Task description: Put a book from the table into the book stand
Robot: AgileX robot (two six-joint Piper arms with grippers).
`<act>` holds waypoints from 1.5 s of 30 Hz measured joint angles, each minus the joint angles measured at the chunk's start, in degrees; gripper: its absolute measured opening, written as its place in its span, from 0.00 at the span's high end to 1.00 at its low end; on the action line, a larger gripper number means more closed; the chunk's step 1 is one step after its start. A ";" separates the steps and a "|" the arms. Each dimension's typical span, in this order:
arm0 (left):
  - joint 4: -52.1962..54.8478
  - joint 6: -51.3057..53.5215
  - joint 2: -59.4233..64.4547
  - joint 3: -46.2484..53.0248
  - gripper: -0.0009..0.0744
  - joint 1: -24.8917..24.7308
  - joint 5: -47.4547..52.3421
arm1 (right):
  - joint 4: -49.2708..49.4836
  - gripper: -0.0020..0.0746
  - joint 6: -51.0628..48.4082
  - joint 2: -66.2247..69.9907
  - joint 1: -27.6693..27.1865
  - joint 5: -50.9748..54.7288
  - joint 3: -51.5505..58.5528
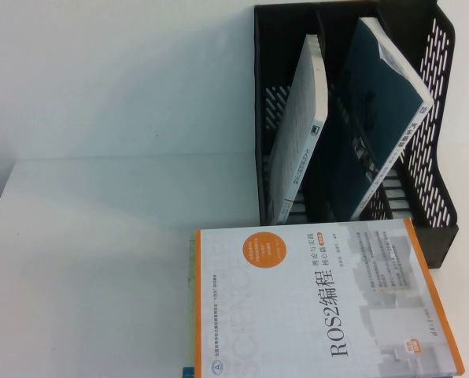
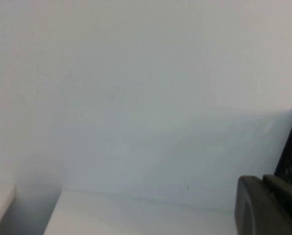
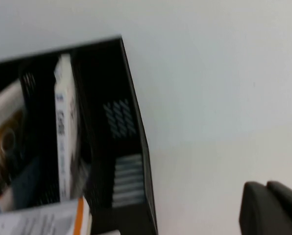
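With the ROS2 book [image 1: 329, 303] flat at lower centre-right below the book stand [image 1: 352, 118], left gripper [image 2: 268, 205] and right gripper [image 3: 273, 208], both shut and empty, risk striking occupied slots.

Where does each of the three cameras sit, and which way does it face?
High view: raised on the robot's side, angled down at the book stand and ROS2 book; no arm shows.
Left wrist view: on the left arm, facing bare wall and table; left gripper at the corner.
Right wrist view: on the right arm, facing the stand; right gripper at the corner.
High and right wrist views share the stand.
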 joint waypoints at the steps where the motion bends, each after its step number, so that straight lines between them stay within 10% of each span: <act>1: -0.11 -0.96 1.65 0.88 0.99 0.00 -0.58 | 0.00 0.96 -1.16 1.58 0.00 1.86 -0.12; 17: -6.05 -13.92 34.39 -3.96 0.99 0.00 4.83 | 8.71 0.96 -2.85 25.46 0.00 7.42 -7.00; 31: -49.50 34.49 51.03 -15.11 0.99 -9.13 26.53 | 29.71 0.96 -29.44 55.53 0.21 20.41 -18.19; 45: -59.92 40.31 53.37 -15.39 0.95 -9.13 28.19 | 35.76 0.96 -33.93 62.83 11.37 15.10 -18.65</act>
